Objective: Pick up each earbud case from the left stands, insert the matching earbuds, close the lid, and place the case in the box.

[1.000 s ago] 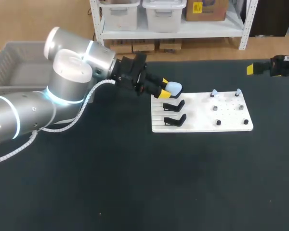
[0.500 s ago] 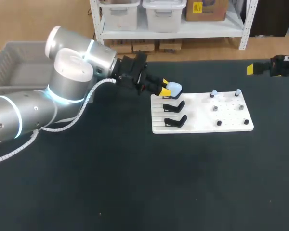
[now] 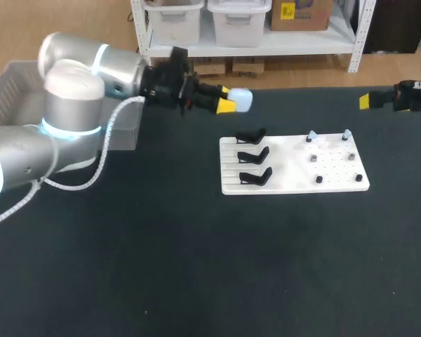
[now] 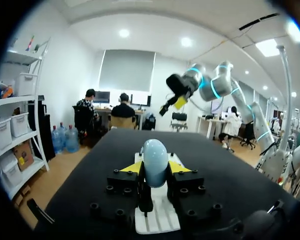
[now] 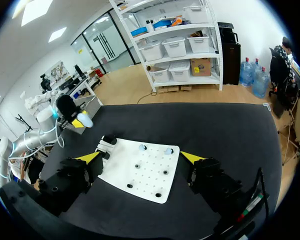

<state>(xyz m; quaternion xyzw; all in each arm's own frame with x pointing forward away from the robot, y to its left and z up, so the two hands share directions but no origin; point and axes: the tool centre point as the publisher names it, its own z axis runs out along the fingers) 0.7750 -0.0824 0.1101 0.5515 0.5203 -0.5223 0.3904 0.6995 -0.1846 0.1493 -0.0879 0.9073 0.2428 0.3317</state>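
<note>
Head view: left pincer (image 3: 229, 99) (clasping case (image 3: 243, 100)) clear of board (image 3: 295, 166).

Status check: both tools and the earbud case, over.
Left tool shut on earbud case, held in the air, off the stands. Right tool open, empty, at table's right edge. Nothing blocking the board.

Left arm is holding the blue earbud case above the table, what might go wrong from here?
The rounded earbud case sticks out past the yellow tips of the left claw, so it may slip or twist. The two earbuds on the white board are small, so the open right claw may knock one off its peg.
</note>
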